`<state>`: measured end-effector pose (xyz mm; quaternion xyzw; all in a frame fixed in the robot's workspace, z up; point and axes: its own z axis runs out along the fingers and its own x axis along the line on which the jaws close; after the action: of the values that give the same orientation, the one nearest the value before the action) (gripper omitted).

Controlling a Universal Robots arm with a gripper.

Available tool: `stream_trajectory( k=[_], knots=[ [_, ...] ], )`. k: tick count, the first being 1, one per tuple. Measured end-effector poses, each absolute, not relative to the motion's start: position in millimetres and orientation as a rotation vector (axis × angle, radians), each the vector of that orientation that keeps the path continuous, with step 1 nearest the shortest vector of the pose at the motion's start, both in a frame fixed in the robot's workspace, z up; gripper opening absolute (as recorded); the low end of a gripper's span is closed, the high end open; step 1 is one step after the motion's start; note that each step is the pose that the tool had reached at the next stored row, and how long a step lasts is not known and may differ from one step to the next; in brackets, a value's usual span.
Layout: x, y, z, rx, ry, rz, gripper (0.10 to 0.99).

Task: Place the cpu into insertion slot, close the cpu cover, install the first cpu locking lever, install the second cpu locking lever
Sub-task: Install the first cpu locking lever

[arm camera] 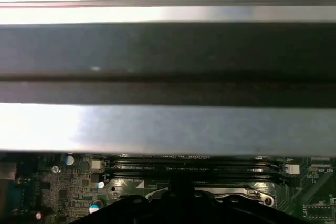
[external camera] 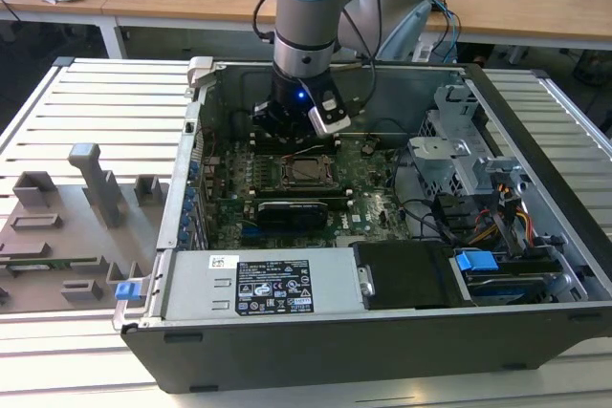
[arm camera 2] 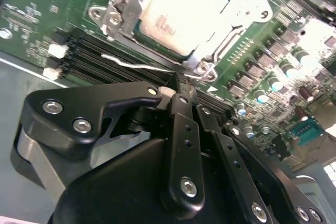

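Counter-top computer case (external camera: 287, 355), opened for access. Cpu (arm camera 2: 178, 14) seated under cpu cover (arm camera 2: 220, 38). End effector (arm camera 2: 178, 85) pressed together at locking lever (arm camera 2: 128, 61), likely for pushing.

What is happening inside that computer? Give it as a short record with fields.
place: open computer case on a slatted table
arm: reaches down into the case
cpu: flat in the motherboard, silvery top showing
cpu cover: down, framing the cpu
gripper: fingers shut, tips right beside a thin wire locking lever
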<state>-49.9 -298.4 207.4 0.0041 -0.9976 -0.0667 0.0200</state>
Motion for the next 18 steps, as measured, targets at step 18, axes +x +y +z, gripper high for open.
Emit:
stream_trajectory(
  k=[18],
  knots=[
    [-15, -298, 203, 0.012, -3.09, -0.206, 0.106]
  ],
)
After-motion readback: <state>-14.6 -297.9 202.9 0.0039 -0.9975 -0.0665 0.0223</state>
